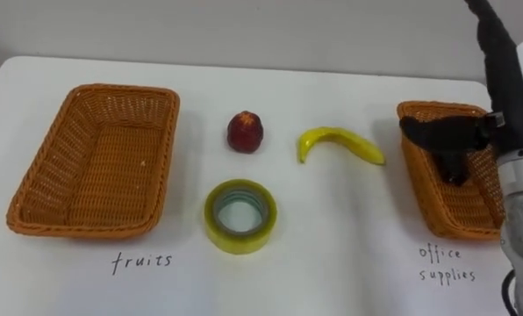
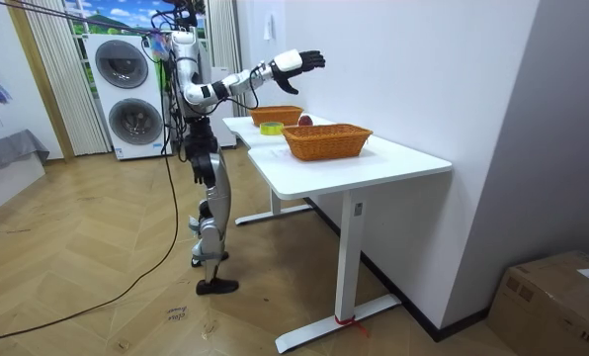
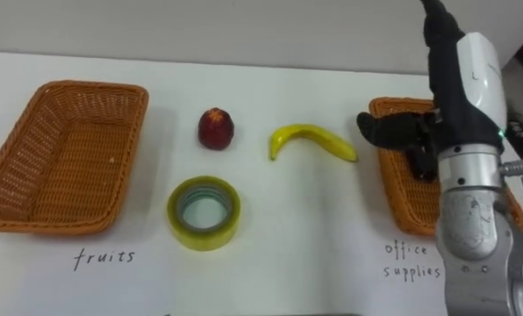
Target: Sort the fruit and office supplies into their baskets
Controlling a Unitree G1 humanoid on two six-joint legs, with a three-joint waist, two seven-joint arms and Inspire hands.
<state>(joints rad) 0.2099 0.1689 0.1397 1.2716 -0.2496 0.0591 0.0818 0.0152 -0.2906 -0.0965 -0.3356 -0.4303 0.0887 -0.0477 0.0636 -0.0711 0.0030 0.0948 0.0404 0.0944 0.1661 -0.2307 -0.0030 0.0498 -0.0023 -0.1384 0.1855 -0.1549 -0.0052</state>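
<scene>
Right eye view: hand (image 3: 398, 132) over basket (image 3: 400, 195) rim

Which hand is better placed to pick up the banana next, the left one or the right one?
Right. The right hand hovers open over the office supplies basket, and the banana lies just beside that basket, close to its fingertips.
</scene>
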